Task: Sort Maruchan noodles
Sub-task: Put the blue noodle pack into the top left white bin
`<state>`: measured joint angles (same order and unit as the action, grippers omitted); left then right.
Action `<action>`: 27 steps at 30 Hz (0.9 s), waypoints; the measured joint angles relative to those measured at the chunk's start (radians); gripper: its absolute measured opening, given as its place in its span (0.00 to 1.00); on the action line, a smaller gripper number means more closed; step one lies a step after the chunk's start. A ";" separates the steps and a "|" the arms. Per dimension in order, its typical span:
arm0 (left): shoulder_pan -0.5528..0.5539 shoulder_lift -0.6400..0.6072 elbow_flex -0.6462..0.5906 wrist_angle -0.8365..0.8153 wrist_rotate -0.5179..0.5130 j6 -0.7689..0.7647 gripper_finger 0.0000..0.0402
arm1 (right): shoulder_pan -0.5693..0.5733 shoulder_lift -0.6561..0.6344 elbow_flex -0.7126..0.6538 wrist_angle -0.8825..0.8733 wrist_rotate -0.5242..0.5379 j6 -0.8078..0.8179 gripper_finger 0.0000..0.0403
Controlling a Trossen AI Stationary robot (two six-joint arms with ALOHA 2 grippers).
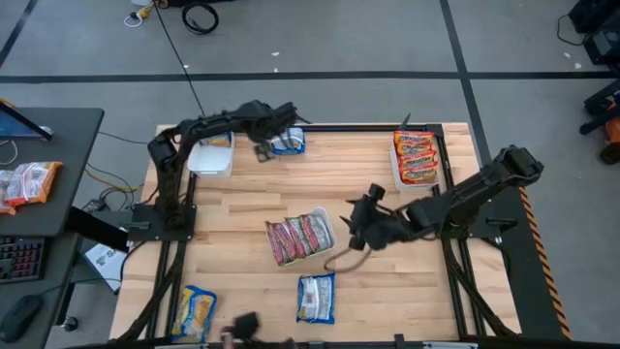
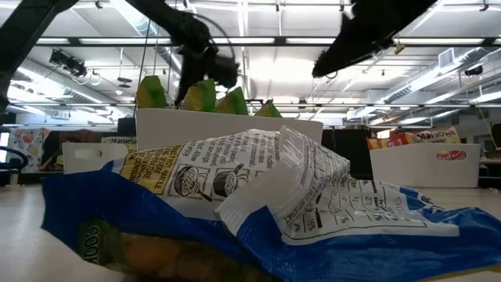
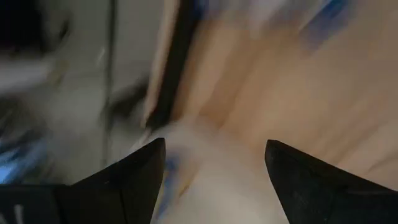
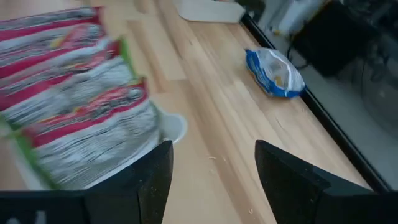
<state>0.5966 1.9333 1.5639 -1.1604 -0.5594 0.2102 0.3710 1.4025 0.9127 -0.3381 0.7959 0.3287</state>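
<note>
Blue-white noodle packets lie flat on the table near the far edge (image 1: 288, 142), at the near edge (image 1: 316, 298) and at the near left corner (image 1: 194, 310). My left gripper (image 1: 263, 148) hovers open just left of the far packet, and a blurred white-blue shape (image 3: 205, 180) shows between its fingers. Silvery-green and red packets (image 1: 300, 236) fill the centre tray. Orange-red packets (image 1: 415, 158) fill the far right tray. My right gripper (image 1: 360, 225) is open, right of the centre tray. In its wrist view it (image 4: 211, 143) faces the silvery-green packets (image 4: 74, 106). My left gripper stands open left of the far blue-white packet (image 3: 205, 180), fingers pointing toward the white tray. The wrist view is blurred, but the fingers do not touch the packet.
A white tray (image 1: 211, 153) with a packet in it sits at the far left, beside my left arm. A blue-white packet (image 2: 258, 211) lies right in front of the low camera. A black frame (image 1: 455, 145) edges the table. A desk (image 1: 48, 174) stands on the left.
</note>
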 joint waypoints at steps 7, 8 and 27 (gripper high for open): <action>-0.156 0.008 0.000 0.307 0.114 0.281 0.69 | 0.132 0.000 0.000 -0.089 0.033 0.157 0.55; -0.171 0.012 0.000 0.309 0.116 0.311 0.69 | 0.144 0.000 0.000 -0.110 0.026 0.191 0.55; -0.095 0.227 0.000 0.340 0.072 0.456 0.69 | 0.241 0.003 -0.105 -0.149 -0.031 0.465 0.55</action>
<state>0.5020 2.1601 1.5635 -0.8204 -0.4875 0.6665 0.6122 1.4055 0.8078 -0.4869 0.7645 0.7942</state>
